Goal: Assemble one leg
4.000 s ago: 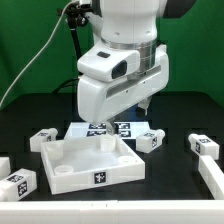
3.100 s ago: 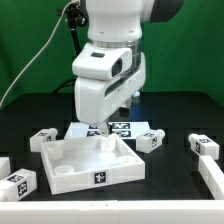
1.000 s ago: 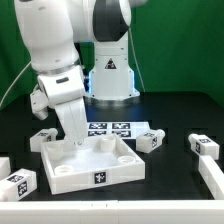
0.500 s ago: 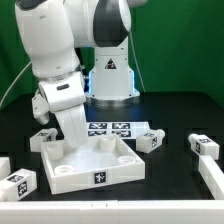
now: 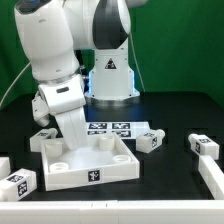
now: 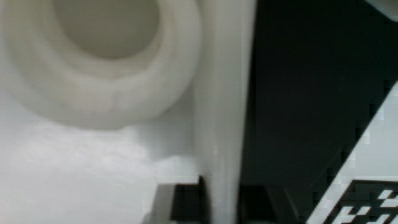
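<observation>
Exterior view, leg (image 5: 42, 138): on the worktop (image 5: 175, 120), just beside the tray (image 5: 68, 178).
Exterior view, fingers: hidden low by the tray's back wall; nearly closed.
Wrist view, socket (image 6: 107, 50): close, blurry.
Leg's feel: likely light, hard, smooth; pinch two flat sides.

1. White Franka arm (image 5: 55, 60) has swung from over the flat white marker board (image 5: 115, 128) at centre to the exterior view's left.
2. Its gripper (image 5: 76, 137) has come down from above that board to the middle of the back wall of the large white square tray-like part (image 5: 122, 160). The jaws are nearly closed.
3. The arm's rounded white base with a warning-triangle label (image 5: 110, 68) is now uncovered behind.
4. In the last half second the tray-like part slid slightly toward the exterior view's left and turned a little. The small black tag on its front wall (image 5: 92, 176) now sits further left.
</observation>
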Motion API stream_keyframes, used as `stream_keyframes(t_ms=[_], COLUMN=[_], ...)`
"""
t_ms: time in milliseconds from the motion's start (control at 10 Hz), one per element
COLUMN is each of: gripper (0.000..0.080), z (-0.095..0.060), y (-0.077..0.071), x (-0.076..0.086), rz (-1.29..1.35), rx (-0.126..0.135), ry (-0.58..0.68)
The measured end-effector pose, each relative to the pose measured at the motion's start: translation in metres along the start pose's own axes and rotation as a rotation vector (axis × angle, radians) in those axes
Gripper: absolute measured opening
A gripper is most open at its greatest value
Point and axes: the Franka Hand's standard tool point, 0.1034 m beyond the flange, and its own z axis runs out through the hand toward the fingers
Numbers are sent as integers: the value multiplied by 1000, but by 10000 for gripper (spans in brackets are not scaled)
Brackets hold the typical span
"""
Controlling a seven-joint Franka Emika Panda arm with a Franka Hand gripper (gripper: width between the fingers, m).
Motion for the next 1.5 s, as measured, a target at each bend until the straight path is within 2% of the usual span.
stream_keyframes(t_ms=[200, 400, 500, 800, 1100, 1500], gripper=[58, 58, 58, 58, 58, 58], z=[-3, -1, -1, 2, 1, -1], y=[11, 24, 29, 48, 73, 111], x=[10, 29, 35, 57, 78, 107], rz=[74, 128, 131, 143, 117, 148], rx=[-2, -8, -19, -22, -37, -74], ry=[-14, -11, -12, -15, -18, -11])
